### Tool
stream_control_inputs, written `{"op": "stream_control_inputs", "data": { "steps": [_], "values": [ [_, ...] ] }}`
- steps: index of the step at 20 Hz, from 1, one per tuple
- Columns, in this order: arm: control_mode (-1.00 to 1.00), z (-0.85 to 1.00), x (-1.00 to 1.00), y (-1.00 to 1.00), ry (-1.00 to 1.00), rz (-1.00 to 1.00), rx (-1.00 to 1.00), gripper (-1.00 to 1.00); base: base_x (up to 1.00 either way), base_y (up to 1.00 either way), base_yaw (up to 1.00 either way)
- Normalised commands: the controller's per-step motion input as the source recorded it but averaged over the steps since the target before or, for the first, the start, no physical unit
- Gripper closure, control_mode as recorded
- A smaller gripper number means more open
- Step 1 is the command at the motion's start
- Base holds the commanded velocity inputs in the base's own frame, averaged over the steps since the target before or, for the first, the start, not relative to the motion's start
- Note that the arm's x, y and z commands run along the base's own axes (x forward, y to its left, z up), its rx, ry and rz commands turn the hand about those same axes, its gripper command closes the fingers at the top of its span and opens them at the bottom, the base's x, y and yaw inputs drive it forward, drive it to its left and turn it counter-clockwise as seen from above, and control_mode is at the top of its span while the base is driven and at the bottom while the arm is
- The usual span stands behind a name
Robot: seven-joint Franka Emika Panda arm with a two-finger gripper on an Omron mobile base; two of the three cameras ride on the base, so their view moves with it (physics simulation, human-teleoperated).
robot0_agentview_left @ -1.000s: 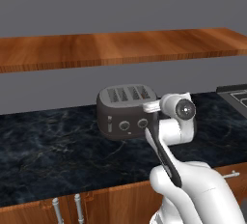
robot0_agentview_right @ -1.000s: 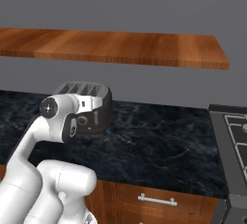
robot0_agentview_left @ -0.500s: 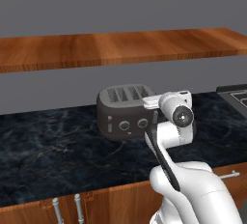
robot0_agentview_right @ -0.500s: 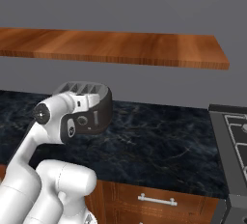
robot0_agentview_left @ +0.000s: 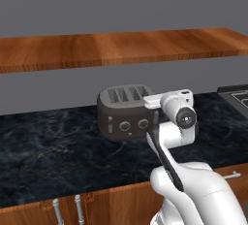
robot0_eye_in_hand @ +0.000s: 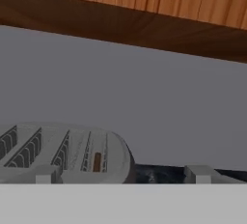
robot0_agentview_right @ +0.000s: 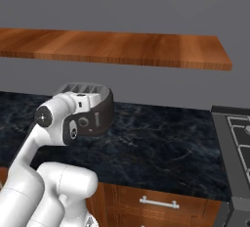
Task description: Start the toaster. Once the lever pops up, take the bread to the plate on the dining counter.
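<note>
Gripper [robot0_eye_in_hand: 120, 174] jaws stand spread wide and empty, level with the toaster [robot0_agentview_left: 125, 111] top on the black counter [robot0_agentview_left: 53, 151]. Risk: from this height the fingers may miss or skid off a lever [robot0_agentview_left: 110, 124]. Hand view alone reveals bread [robot0_eye_in_hand: 96, 161] inside a right-hand slot.

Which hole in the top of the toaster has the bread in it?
The slot at the toaster's end beside the bare counter, in the hand view. A small brown slice of bread sits down in it; the other slots show just grey wire.
</note>
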Motion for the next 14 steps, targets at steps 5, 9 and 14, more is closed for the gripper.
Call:
{"op": "stream_control_inputs", "data": {
  "steps": [5,9,14],
  "values": [
    [-1.00,0.00,0.01,0.00,0.08,0.10,0.01,-1.00,0.00,0.00,0.00],
    [-1.00,0.00,0.18,0.00,0.05,0.07,0.01,-1.00,0.00,0.00,0.00],
    [-1.00,0.00,0.11,0.10,0.04,0.03,0.00,-1.00,0.00,0.00,0.00]
  ]
}}
